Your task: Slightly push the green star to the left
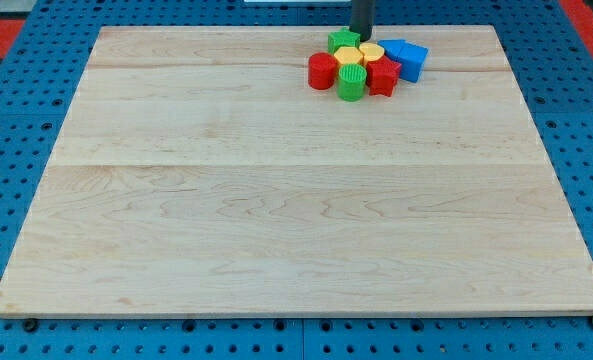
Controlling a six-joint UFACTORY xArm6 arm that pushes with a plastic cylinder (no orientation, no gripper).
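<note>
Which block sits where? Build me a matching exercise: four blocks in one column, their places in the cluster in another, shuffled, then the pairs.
Blocks:
1. green star
2. red cylinder
3. blue block
4. green cylinder

Places:
A. at the view's right end of the cluster
B. nearest the view's bottom
C. at the view's top, just left of my tip
D. at the view's left end of the cluster

Pairs: 1-C, 2-D, 3-A, 4-B
</note>
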